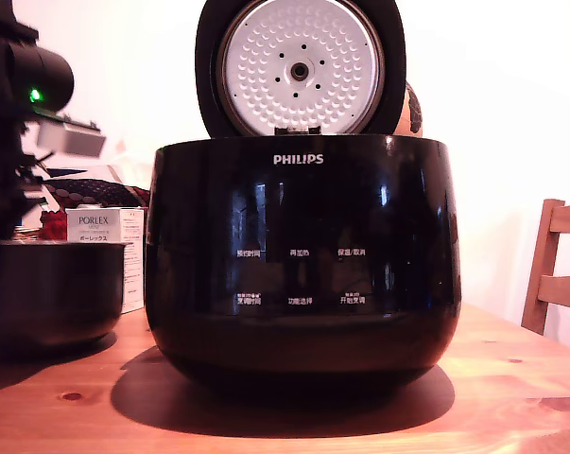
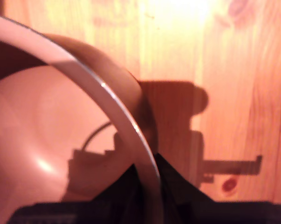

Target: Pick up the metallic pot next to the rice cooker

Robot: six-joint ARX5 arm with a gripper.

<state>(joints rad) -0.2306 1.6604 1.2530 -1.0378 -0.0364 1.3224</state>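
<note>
1. Rice cooker (image 1: 302,274): big glossy black body marked PHILIPS, centre of the exterior view, on the wooden tabletop (image 1: 511,397). Lid (image 1: 300,66) up, dimpled silver inner plate facing camera.
2. Pot (image 1: 53,293): dark, thin light rim, on tabletop just beside the cooker at the exterior view's left, partly cut off by frame edge.
3. Gripper (image 2: 149,186): wrist view shows dark fingers (image 2: 177,184) straddling the pot rim (image 2: 107,93), one inside, one outside. Look closed on the rim; contact itself blurred.
4. White PORLEX box (image 1: 105,232) behind the pot.
5. Wooden chair (image 1: 556,270) at the exterior view's right.
</note>
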